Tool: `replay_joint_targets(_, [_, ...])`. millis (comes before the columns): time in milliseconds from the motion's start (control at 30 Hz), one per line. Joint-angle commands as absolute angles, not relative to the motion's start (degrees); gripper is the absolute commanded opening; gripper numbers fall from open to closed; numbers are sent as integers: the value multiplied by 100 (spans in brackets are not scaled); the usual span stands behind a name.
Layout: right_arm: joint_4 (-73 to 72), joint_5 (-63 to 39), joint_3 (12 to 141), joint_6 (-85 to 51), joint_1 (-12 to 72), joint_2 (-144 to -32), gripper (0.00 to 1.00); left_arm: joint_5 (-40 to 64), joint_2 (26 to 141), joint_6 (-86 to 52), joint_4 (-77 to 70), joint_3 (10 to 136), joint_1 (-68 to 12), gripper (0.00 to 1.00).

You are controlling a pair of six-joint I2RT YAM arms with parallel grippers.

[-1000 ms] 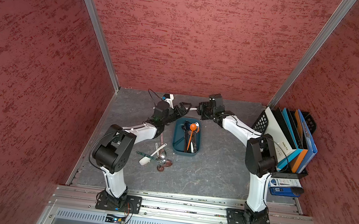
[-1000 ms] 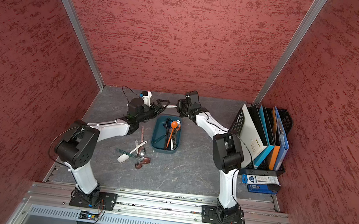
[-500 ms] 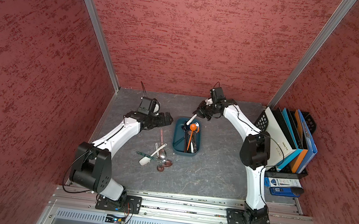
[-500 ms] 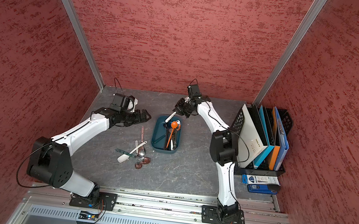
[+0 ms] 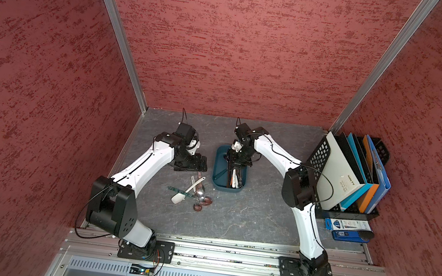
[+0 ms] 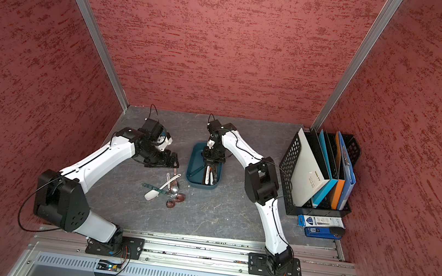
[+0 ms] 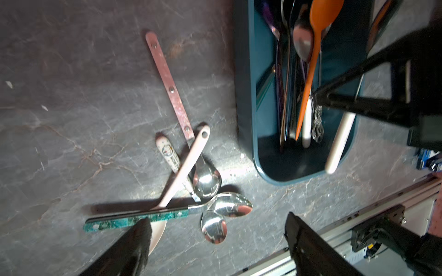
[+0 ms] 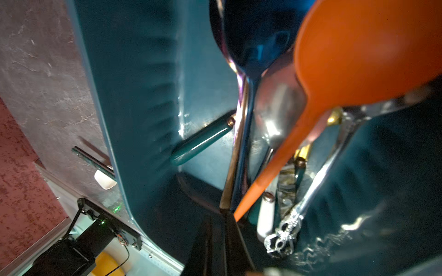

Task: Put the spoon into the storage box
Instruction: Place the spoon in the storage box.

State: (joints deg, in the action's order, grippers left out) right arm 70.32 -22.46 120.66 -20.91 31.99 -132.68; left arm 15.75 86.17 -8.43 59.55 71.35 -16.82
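Four loose mixed-handled spoons [image 5: 196, 192] are counted lower left of one dark teal plastic tray [image 5: 220, 168]. The left gripper [image 7: 216, 222] is spread; the right gripper [image 8: 221, 222] is pressed together.

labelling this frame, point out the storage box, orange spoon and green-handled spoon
storage box [image 5: 225, 190]: in a top view, near wall
orange spoon [image 7: 311, 71]: left wrist view, handle
green-handled spoon [image 7: 172, 215]: left wrist view, handle
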Motion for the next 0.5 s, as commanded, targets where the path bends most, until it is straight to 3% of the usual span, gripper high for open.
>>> replay_joint_targets(0, [6979, -1764, 12107, -1787, 3144, -13531, 0, 1469, 8717, -397, 6502, 7207, -1867, 90])
replay_joint_targets(333, [6879, -1550, 12693, -2065, 3146, -14075, 0, 1134, 9011, -1119, 6580, 6952, -1905, 90])
replay_joint_targets(467, [6970, -1373, 12657, -1976, 3142, -13941, 14, 1247, 8952, -1675, 6560, 6761, -1560, 89])
